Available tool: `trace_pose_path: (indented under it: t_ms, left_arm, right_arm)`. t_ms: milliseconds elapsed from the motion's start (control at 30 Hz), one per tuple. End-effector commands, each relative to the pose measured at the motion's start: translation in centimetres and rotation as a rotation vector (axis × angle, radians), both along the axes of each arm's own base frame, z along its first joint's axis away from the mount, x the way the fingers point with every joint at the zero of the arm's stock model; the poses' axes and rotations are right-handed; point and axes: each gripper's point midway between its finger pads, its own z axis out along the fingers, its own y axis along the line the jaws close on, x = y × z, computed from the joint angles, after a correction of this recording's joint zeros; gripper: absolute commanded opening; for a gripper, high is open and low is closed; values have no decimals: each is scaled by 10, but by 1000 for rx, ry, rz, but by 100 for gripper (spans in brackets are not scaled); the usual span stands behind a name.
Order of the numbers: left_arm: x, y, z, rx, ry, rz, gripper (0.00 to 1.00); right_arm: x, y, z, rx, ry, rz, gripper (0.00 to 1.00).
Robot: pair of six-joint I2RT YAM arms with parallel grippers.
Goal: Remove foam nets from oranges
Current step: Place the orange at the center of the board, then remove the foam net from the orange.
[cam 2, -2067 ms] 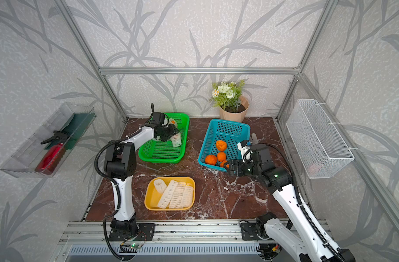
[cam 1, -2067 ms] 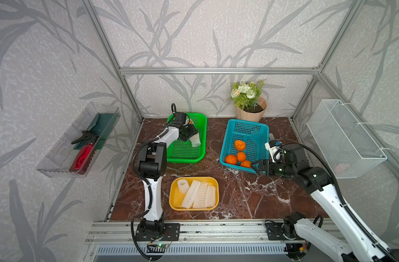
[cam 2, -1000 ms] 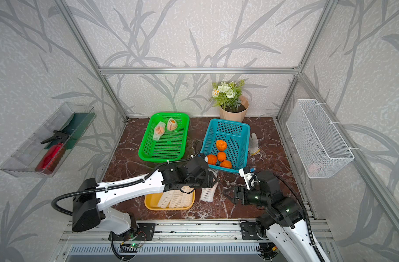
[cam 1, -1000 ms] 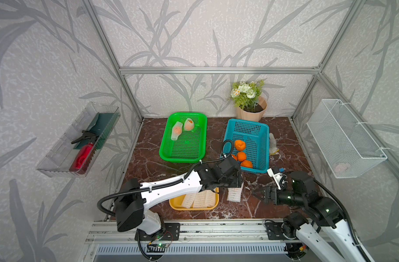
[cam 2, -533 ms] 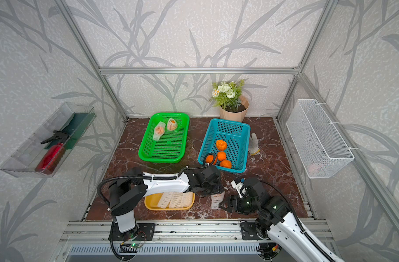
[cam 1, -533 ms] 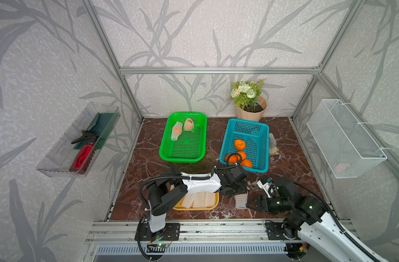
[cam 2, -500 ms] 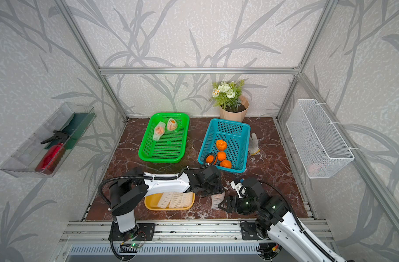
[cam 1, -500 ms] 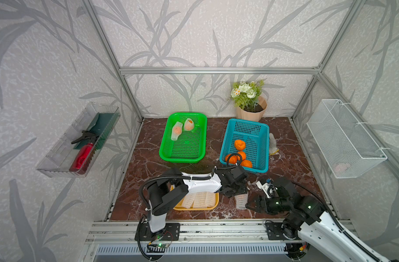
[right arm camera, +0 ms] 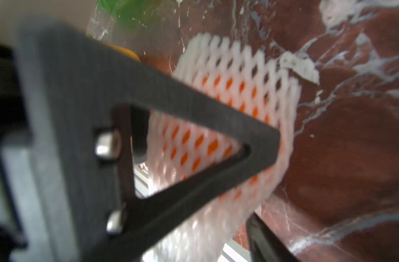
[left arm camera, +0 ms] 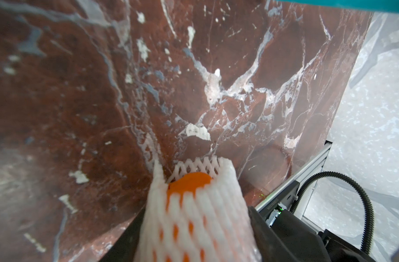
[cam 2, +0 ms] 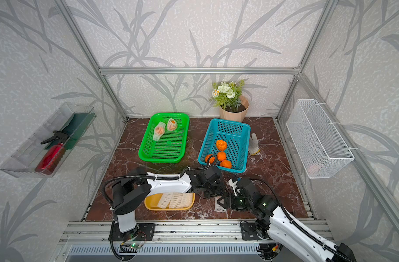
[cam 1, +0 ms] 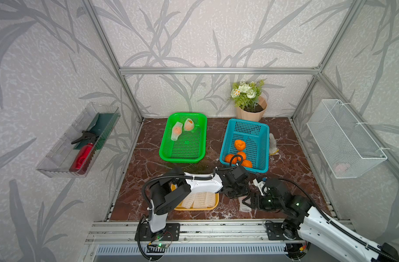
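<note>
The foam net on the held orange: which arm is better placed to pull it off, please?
Right, probably: the right gripper straddles the free end of the foam net, while the left gripper clamps the orange inside.

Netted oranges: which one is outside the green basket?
The netted orange gripped in the left pincer, at the front of the table; the other two lie in the green basket.
</note>
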Motion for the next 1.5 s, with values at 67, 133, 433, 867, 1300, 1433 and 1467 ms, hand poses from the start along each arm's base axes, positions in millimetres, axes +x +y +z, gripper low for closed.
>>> trace_pose_path:
  t_ms: [67, 133, 433, 867, 1300, 1433, 1467]
  left_arm:
    - [15, -11, 10, -65, -24, 30, 53]
    - [15, -11, 15, -88, -44, 26, 59]
    - [16, 10, 66, -57, -252, -69, 78]
    - [13, 84, 129, 133, -611, -159, 87]
    - [-69, 67, 110, 136, -1057, -733, 88]
    - [-64, 57, 102, 165, -1115, -770, 88]
    - [-62, 56, 99, 185, -1116, -778, 88]
  right_arm:
    - [13, 9, 11, 40, -50, -11, 45]
    - [13, 12, 14, 60, -41, -17, 36]
    - [11, 16, 28, 123, 38, -79, 19]
    - [21, 26, 37, 154, 154, -163, 20]
    - [29, 24, 35, 185, 216, -239, 22]
    - [30, 23, 35, 186, 219, -247, 22]
    - [30, 23, 35, 188, 219, -248, 22]
